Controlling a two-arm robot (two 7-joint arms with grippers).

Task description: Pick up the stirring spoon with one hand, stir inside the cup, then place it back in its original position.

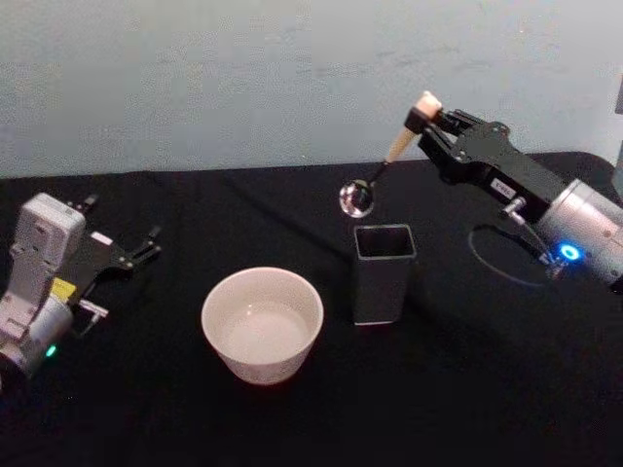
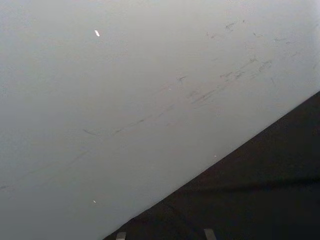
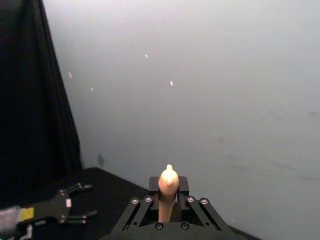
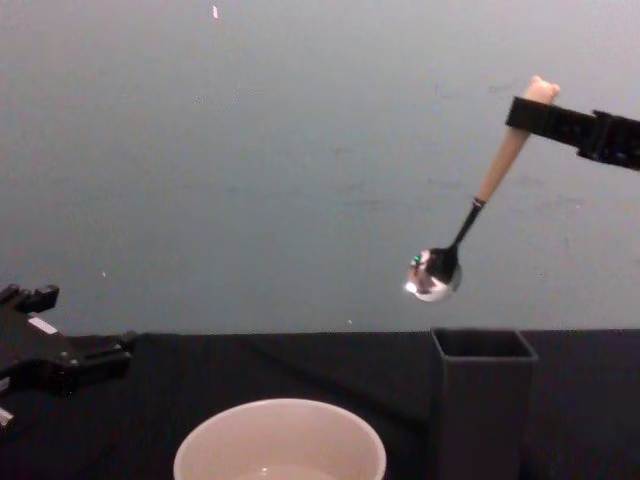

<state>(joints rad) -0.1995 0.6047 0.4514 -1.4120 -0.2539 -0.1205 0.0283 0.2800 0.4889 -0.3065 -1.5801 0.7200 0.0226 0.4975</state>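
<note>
My right gripper is shut on the beige handle of the stirring spoon, holding it in the air, tilted, above and just behind the dark grey square holder. The spoon's shiny bowl hangs a little above and left of the holder's open top. The bear-head end sticks out between the fingers in the right wrist view. The cream-white cup stands left of the holder, near the table's front. My left gripper hangs open at the far left, above the table.
A black cloth covers the table, with a pale wall behind. A dark cable loops beside my right arm. There is free room between the cup and the left gripper.
</note>
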